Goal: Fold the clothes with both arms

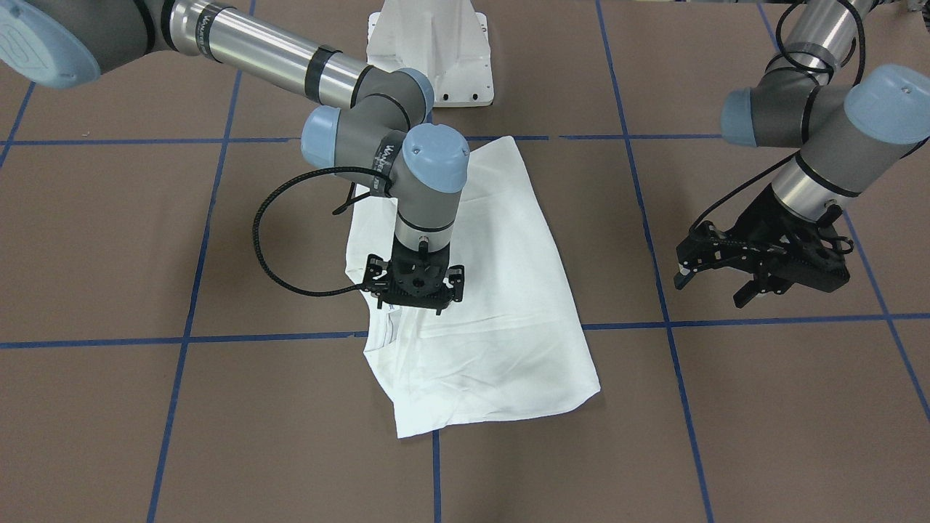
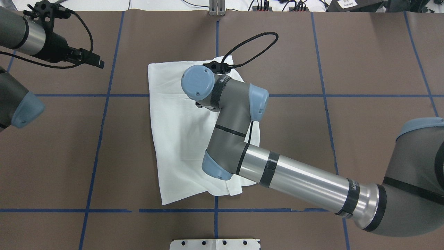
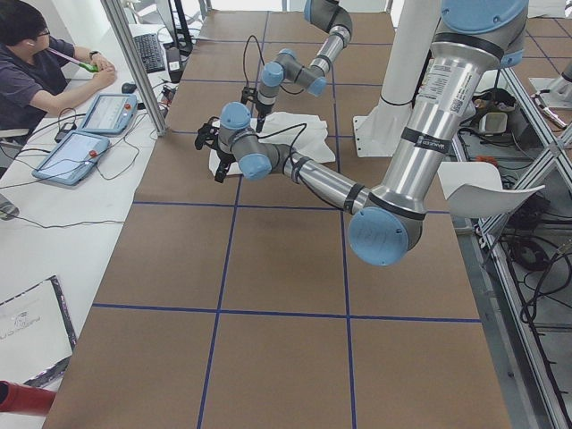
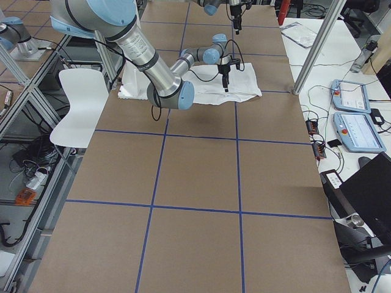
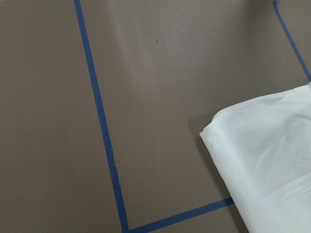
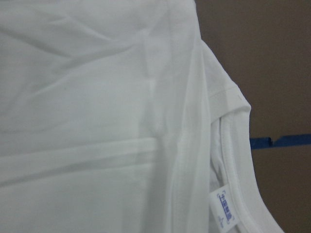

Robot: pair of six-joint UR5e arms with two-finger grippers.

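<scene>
The white T-shirt lies flat in the middle of the counter, already folded into a long, slightly skewed panel. It crosses a line of blue tape, and its far end stops just short of the white pedestal base. On one long edge the ribbed collar and neck label peek out between the layers.

The right tool hangs straight down over that collar edge, close above the cloth. From where I stand its fingers look spread and it grips nothing. The left tool hovers well off to the other side over bare counter, released too, its fingers apart. Its wrist camera shows just one corner of the shirt.

I'd say the step is taking hold for the next fold. To do it well, the right tool should drop onto the edge beside the collar and pinch every layer, not just the top one. The left tool needs to travel in to the matching edge first, so both lift together. A level, slow carry should keep the panel from dragging or skewing further.
</scene>
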